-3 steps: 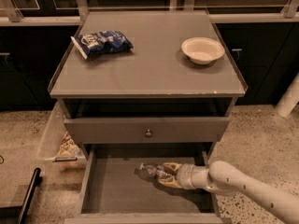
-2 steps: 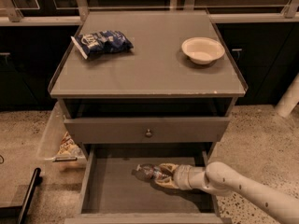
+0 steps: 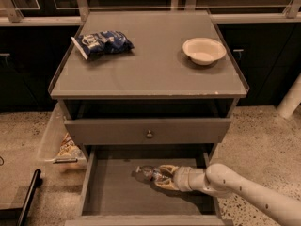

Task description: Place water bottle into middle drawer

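Note:
The water bottle (image 3: 148, 173), clear plastic with a label band, lies on its side over the floor of the open middle drawer (image 3: 113, 192), a wide shallow grey box pulled out below the cabinet. My gripper (image 3: 162, 177) reaches in from the right on a white arm and is opening to release the bottle, its tan fingers (image 3: 165, 183) around the bottle's right part. The bottle's cap end points left. The bottle is low, at or just above the drawer floor.
On the cabinet top (image 3: 150, 74) lie a blue crinkled snack bag (image 3: 102, 42) at the back left and a white bowl (image 3: 203, 50) at the right. A closed drawer front with a round knob (image 3: 149, 134) sits above the open drawer. A clear bin with snacks (image 3: 63, 145) stands to the left.
The gripper with the bottle has shifted slightly left inside the drawer. Nothing else has moved.

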Robot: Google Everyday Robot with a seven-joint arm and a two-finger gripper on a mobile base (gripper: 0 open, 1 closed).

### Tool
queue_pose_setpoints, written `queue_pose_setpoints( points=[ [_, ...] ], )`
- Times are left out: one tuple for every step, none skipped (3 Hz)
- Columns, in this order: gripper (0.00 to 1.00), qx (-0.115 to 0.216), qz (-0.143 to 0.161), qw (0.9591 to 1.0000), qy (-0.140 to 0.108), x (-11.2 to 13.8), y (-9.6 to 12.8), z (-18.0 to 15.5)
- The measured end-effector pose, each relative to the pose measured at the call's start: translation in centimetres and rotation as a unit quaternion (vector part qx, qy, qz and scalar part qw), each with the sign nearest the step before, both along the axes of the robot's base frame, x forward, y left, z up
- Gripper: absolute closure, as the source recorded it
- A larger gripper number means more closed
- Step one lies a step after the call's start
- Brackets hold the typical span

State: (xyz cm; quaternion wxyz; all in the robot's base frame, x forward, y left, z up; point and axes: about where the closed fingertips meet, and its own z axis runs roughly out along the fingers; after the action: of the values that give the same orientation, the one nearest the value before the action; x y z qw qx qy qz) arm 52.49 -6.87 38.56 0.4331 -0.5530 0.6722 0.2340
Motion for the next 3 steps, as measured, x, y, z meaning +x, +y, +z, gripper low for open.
queue_pose_setpoints(
  points=[
    [0.45, 0.000, 0.000, 1.0000, 0.000, 0.00, 0.00, 0.00],
    [0.22, 0.000, 0.000, 1.0000, 0.000, 0.00, 0.01, 0.00],
    [0.00, 0.000, 0.000, 1.0000, 0.000, 0.00, 0.01, 0.00]
  ],
)
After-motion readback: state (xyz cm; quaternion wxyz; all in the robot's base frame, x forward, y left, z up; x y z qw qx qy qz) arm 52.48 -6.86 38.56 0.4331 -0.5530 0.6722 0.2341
